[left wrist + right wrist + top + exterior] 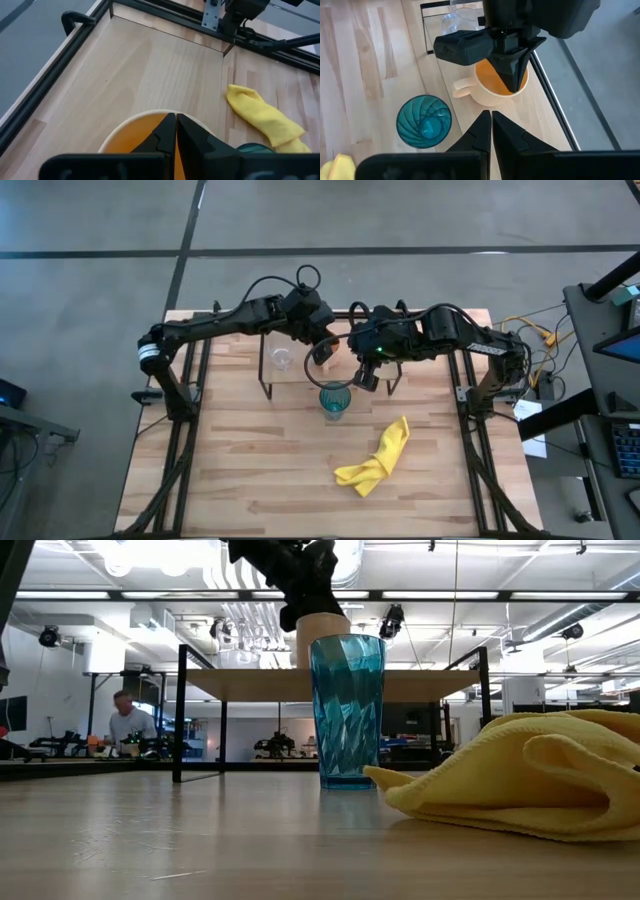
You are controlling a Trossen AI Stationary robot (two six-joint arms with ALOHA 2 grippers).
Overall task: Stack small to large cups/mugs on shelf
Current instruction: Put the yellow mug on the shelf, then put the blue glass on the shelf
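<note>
The orange mug point(495, 87), cream outside, stands upright on the light-wood shelf point(300, 370), its handle point(462, 89) turned toward the teal tumbler point(424, 121). My left gripper point(176, 120) is shut and hangs over the mug, fingers pointing down into its mouth. The small clear glass cup point(282, 358) stands on the shelf to the mug's left. The tumbler point(335, 400) stands upright on the table just in front of the shelf. My right gripper point(491, 117) is shut and hovers right of the tumbler, near the shelf's front edge, touching nothing. My left gripper comes from above with shut fingers point(512, 82) reaching into the orange mug's mouth, close to the rim point(522, 85) on the side away from the handle. I cannot tell whether they touch the wall. The mug stands on the shelf.
A crumpled yellow cloth point(378, 460) lies on the table near and right of the tumbler. The shelf's thin black legs point(181, 710) stand on the tabletop. A person point(128, 725) sits in the room beyond the table.
</note>
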